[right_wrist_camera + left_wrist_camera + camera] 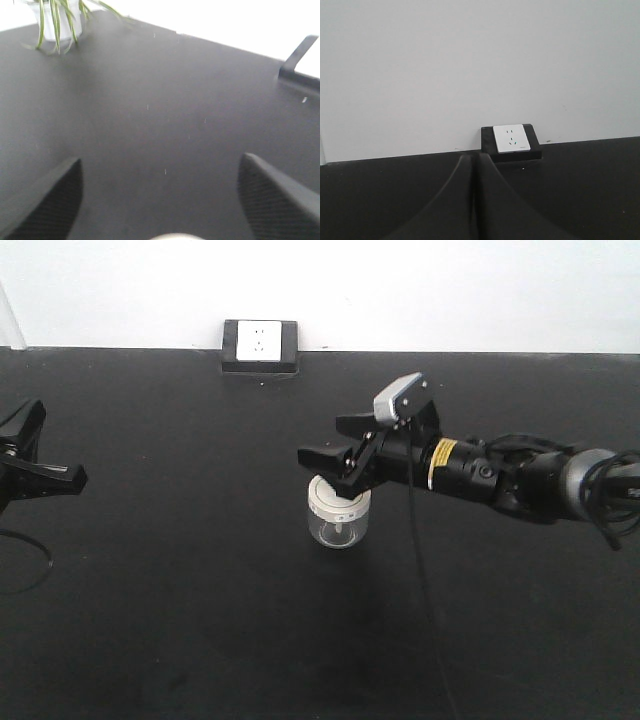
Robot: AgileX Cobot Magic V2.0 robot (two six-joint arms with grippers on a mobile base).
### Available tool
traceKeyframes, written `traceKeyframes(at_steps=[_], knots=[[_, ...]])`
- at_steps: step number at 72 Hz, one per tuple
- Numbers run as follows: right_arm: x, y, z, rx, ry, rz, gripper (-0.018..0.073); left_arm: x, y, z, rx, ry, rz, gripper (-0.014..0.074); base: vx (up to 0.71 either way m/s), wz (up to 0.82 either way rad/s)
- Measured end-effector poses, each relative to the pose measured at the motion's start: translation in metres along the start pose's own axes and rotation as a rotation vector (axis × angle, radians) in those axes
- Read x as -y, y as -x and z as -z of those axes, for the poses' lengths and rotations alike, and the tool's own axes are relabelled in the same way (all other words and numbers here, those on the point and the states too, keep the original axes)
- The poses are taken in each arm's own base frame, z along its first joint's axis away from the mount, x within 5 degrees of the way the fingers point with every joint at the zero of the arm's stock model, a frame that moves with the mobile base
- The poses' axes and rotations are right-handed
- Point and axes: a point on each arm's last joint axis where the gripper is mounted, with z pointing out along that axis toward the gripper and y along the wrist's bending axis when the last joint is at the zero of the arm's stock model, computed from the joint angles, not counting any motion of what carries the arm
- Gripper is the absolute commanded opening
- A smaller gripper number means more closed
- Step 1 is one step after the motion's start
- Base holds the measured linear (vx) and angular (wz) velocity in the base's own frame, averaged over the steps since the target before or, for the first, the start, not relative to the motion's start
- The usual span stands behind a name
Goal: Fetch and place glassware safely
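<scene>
A small glass jar (338,519) with a cream-white lid (337,500) stands upright on the black table (200,620), just right of the middle of the front view. The right gripper (325,443) reaches in from the right edge of the frame and hangs just above the jar, its fingers spread wide and closed on nothing. From the right wrist view the two dark fingers (45,200) sit far apart at the lower corners, bare tabletop between them, and only a pale sliver of the lid (172,236) peeks in at the bottom edge. A potted plant (59,20) shows in the upper left of that view.

The left gripper (55,475) sits at the far left edge of the front view, well apart from the jar. In the left wrist view its fingers (445,210) are pressed together. A white wall socket (259,340) sits at the back edge of the table, top centre.
</scene>
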Motion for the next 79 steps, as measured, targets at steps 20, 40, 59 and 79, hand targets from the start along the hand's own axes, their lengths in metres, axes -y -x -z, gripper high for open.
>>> traceKeyframes(at_steps=[20, 40, 59, 79], knots=[[-0.016, 0.06, 0.031, -0.029, -0.073, 0.002, 0.0027, 0.0, 0.0, 0.0, 0.0, 0.0, 0.0, -0.0007, 0.0, 0.0], [-0.031, 0.108, 0.087, 0.048, -0.243, -0.055, -0.0008, 0.0, 0.0, 0.0, 0.0, 0.0, 0.0, -0.0007, 0.0, 0.0], [-0.032, 0.102, 0.17, 0.084, -0.507, -0.125, -0.0004, 0.0, 0.0, 0.0, 0.0, 0.0, 0.0, -0.0007, 0.0, 0.0], [-0.056, 0.082, 0.228, 0.076, -0.769, -0.162, -0.0003, 0.0, 0.0, 0.0, 0.0, 0.0, 0.0, -0.0007, 0.0, 0.0]])
